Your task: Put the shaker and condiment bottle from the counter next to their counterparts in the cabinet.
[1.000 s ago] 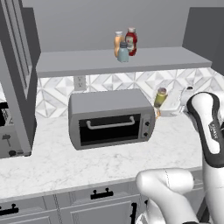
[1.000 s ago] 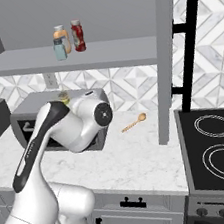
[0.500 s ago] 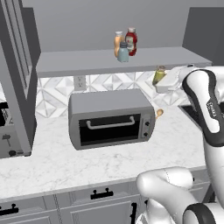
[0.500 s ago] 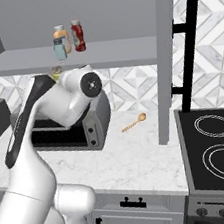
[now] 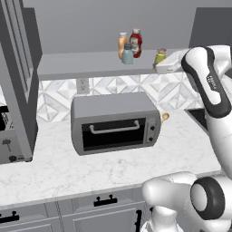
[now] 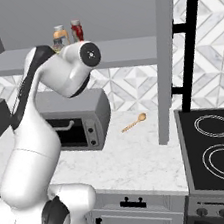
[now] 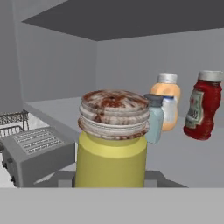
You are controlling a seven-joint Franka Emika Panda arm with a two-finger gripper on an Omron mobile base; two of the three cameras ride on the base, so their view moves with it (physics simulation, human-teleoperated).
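Yellow shaker (image 7: 111, 153) | clamped in claw (image 5: 164, 65) | at cabinet (image 5: 90, 65) shelf height

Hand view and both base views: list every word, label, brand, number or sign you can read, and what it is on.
No text is readable.
Red bottle: white label with dark marks, too blurred to read.
Orange bottle: pale label, nothing legible.
Arm: small dark marking on the white link, too small to read.
Toaster oven: knobs, no legible marks.
Yellow shaker: no label.
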